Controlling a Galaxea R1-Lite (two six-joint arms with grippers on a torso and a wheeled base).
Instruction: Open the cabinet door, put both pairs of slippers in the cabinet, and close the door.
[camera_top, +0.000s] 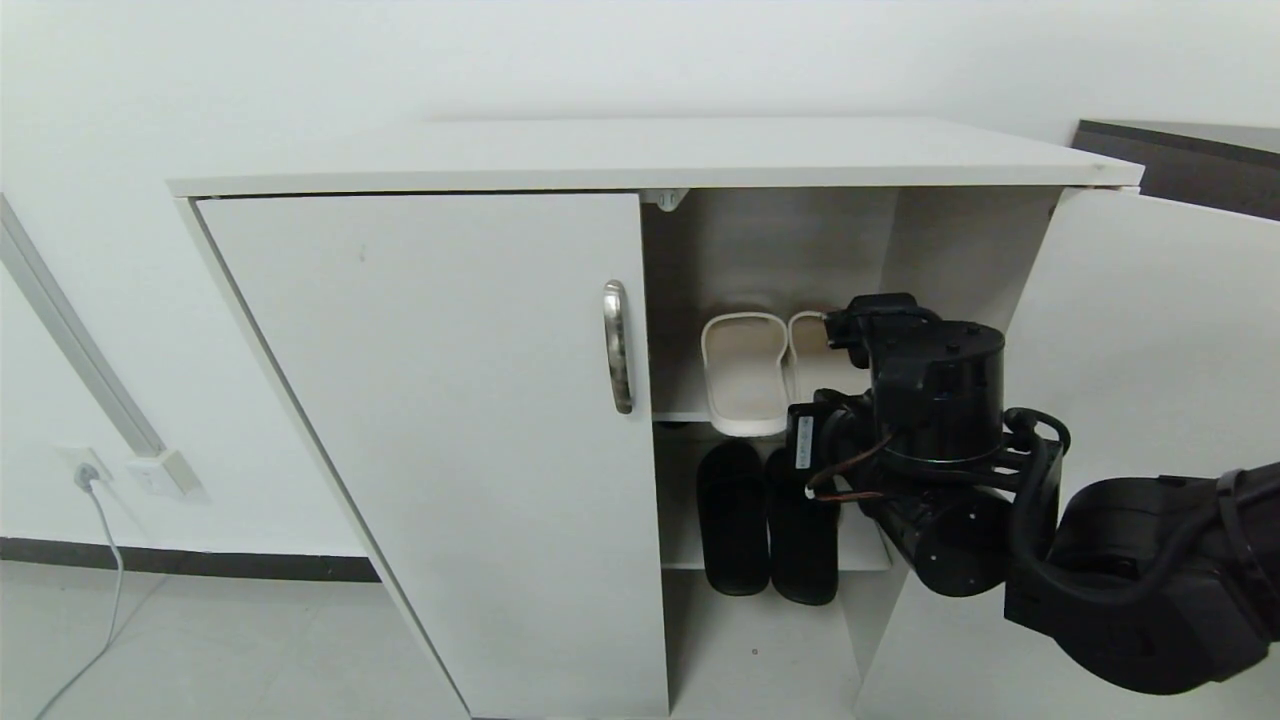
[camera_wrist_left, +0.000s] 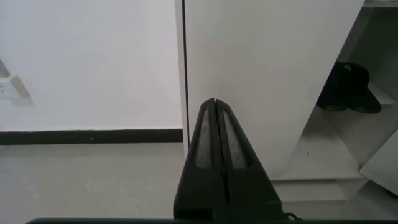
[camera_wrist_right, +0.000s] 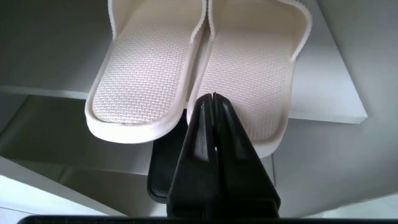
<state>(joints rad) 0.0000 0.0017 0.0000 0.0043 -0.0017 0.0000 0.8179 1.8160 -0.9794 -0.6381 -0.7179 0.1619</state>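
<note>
While the left gripper (camera_wrist_left: 214, 102), fingers pressed together and empty, faces the closed left door (camera_top: 430, 420) of the cabinet (camera_top: 640, 155), white slippers (camera_top: 745, 375) lie on the upper shelf (camera_top: 678, 405) and black slippers (camera_top: 765, 525) on the lower shelf (camera_top: 682, 555). The right gripper (camera_wrist_right: 213, 98), also closed on nothing, is just before the white pair, near the open right door (camera_top: 1150, 330).

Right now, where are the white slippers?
In the head view, the white slippers sit on the cabinet's upper shelf, right of the closed door, directly above the black slippers.

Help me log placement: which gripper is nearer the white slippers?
Right. The right gripper is just before the white slippers; the left gripper faces the closed door, farther off.
</note>
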